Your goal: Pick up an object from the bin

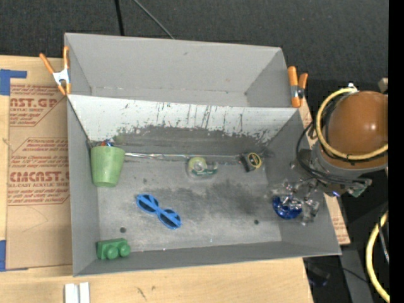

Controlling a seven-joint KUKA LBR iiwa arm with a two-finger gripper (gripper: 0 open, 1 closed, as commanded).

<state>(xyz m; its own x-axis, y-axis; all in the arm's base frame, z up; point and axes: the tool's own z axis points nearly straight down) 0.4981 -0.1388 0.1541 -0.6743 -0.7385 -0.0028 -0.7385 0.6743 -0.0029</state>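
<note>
My gripper (pixel 300 196) is low in the bin's right end, close to the right wall. Directly at it lies a small shiny blue round thing (pixel 286 209), partly covered by the gripper's metal parts. Whether the blue thing is gripped cannot be told. A small black ring with a yellow mark (pixel 253 161) lies up and left of the gripper, near the back wall.
A pale green round thing (pixel 199 166) rests mid-bin at the back. A green cup (pixel 107 165) lies at the left wall, a blue figure-eight piece (pixel 158 211) left of centre, and a green block (pixel 112 250) in the front left corner.
</note>
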